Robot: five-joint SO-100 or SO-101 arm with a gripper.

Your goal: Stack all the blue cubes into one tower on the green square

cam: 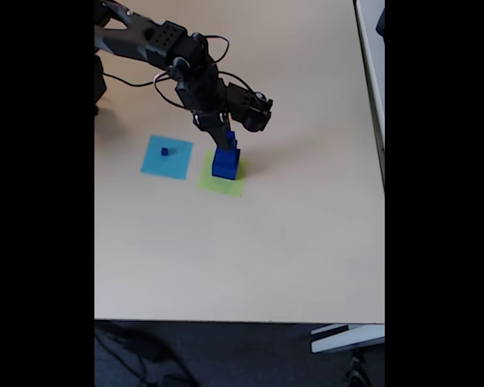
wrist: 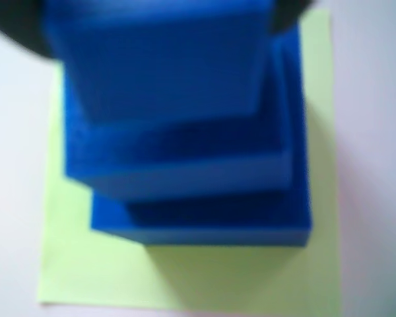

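Note:
Three blue cubes stand as a tower on the green square (wrist: 185,277) (cam: 223,182). In the wrist view the largest cube (wrist: 204,228) is at the bottom, a middle one (wrist: 178,175) sits on it, and a smaller one (wrist: 165,66) is on top. My gripper (wrist: 162,20) (cam: 229,139) comes down from above, its dark fingers (wrist: 20,26) pressed against both sides of the top cube. In the fixed view the tower (cam: 226,160) stands under the gripper. A tiny blue cube (cam: 164,151) sits apart to the left.
The tiny cube rests on a flat light-blue paper square (cam: 167,156) just left of the green one. The arm (cam: 169,48) reaches in from the upper left. The tan table (cam: 250,258) extends toward the front and right edges.

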